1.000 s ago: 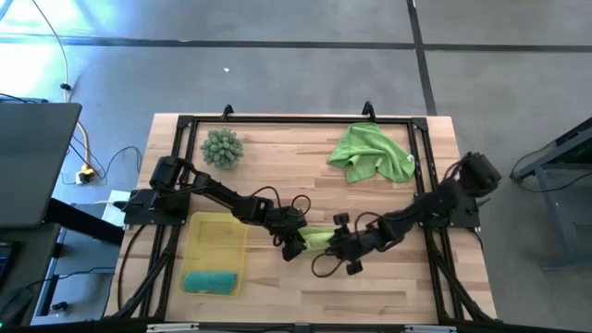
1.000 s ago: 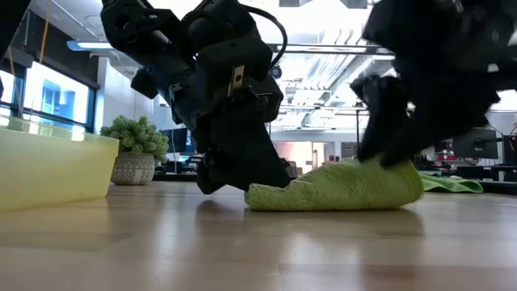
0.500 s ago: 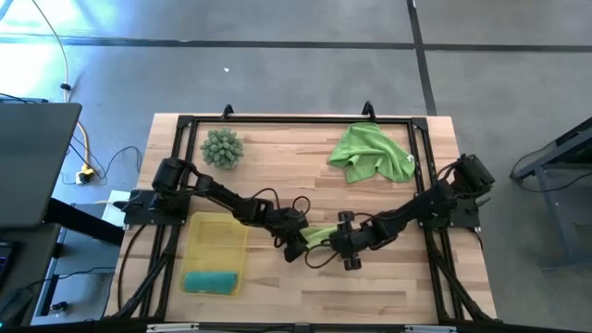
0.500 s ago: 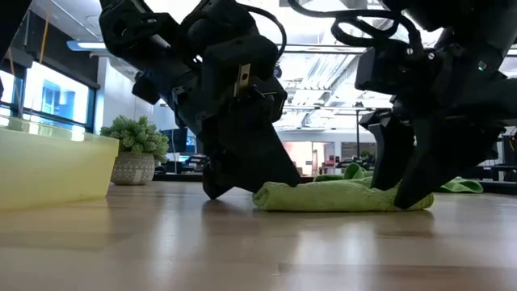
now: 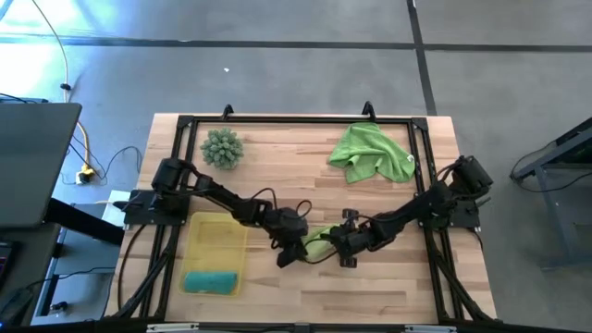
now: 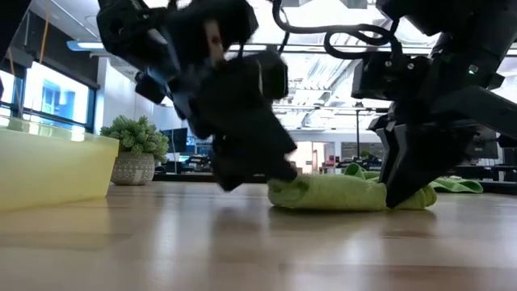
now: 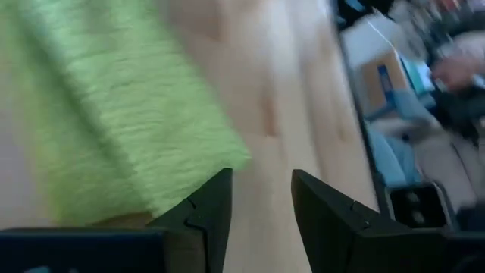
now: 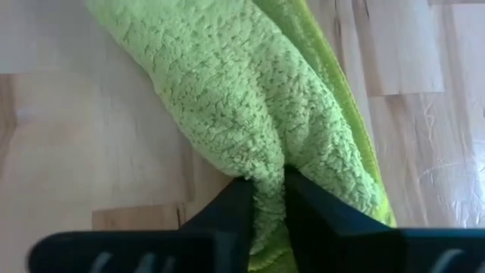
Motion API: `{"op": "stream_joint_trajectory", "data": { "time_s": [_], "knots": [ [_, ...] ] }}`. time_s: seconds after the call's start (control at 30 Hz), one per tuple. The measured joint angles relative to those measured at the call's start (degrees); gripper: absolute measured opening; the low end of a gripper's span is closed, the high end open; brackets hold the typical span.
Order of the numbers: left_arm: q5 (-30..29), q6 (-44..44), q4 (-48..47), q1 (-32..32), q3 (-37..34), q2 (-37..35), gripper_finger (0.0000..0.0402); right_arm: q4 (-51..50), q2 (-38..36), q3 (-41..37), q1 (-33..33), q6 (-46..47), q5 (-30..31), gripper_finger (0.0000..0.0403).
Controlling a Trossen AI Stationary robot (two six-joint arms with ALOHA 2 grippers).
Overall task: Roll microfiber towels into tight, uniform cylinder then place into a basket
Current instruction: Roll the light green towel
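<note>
Since a second earlier, the right arm had come down and the left had risen a little over the rolled lime towel (image 5: pixel 317 241), which lay near the middle of the tabletop (image 5: pixel 388 287). That towel lay on the wood just to the right of the basket (image 5: pixel 215 252), with an arm at each end.

At its far end from the basket, the right gripper (image 8: pixel 267 199) had its fingers (image 8: pixel 227 205) pinched on a fold of the lime cloth, the fabric squeezed into the narrow slot between them. In the low view the same gripper (image 6: pixel 404 190) stood tip-down on that end of the roll (image 6: pixel 343 194).

On the basket side, the left gripper (image 7: pixel 261 201) kept its fingers (image 7: pixel 208 208) slightly spread, with bare wood showing between them and the edge of the towel (image 7: pixel 114 129) just beside one finger; no cloth was caught in the gap.

Inside the basket, at its near end, sat the rolled teal towel (image 5: pixel 211 280). A second lime towel (image 5: pixel 370 153) lay crumpled at the far right of the tabletop, well apart from the basket, and a spiky pale-green potted plant rested beyond the basket's far end.
</note>
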Motion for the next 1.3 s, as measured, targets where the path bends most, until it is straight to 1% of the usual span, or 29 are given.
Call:
{"op": "stream_joint_trajectory", "data": {
  "time_s": [0.07,0.13,0.2,0.33,0.43,0.5,0.6,0.7,0.77,0.93,1.23,1.3],
  "knots": [
    [0.1,4.5,-0.1,-0.3,0.0,-1.1,0.0127,-0.3,-0.8,-0.1,-0.2,0.0,-1.4,0.0038],
    [-0.3,9.5,0.2,-0.7,0.1,-2.3,0.0127,-0.4,-1.8,-0.3,-0.8,0.0,-4.0,0.0016],
    [-2.6,14.1,0.2,-1.2,0.1,-3.4,0.0127,-0.9,-2.4,-0.4,-1.8,0.6,-7.8,0.0006],
    [-11.4,25.5,-0.2,-3.5,0.2,-4.8,0.0127,-0.4,-2.7,-0.4,-4.7,3.6,-18.1,0.0008],
    [-20.1,33.4,-0.4,-6.4,0.2,-4.3,0.0127,0.4,-2.6,-0.4,-7.0,4.9,-25.2,0.0006],
    [-26.5,37.4,-1.1,-8.6,0.2,-3.5,0.0128,1.3,-2.4,-0.6,-8.5,5.1,-30.5,0.0006],
    [-32.4,40.5,-0.7,-10.6,0.2,-2.9,0.0137,1.9,-2.2,-0.8,-10.6,5.2,-35.2,0.0006],
    [-34.9,42.4,-0.3,-11.4,0.2,-2.9,0.0151,2.4,-2.2,-0.8,-12.3,6.1,-37.5,0.0006],
    [-35.0,43.3,-0.1,-11.4,0.2,-2.9,0.0161,2.6,-2.2,-0.8,-13.5,6.7,-39.0,0.0006],
    [-35.7,45.2,0.9,-10.5,0.2,-2.9,0.0177,2.7,-2.1,-0.8,-15.3,7.6,-40.1,0.0006],
    [-35.4,45.2,4.5,-10.6,0.2,-2.9,0.0178,3.2,-2.1,-0.7,-17.3,7.6,-39.7,0.0006],
    [-36.5,45.8,4.7,-11.0,0.2,-2.9,0.0177,3.2,-2.1,-0.7,-17.8,7.5,-39.7,0.0006]
  ]
}}
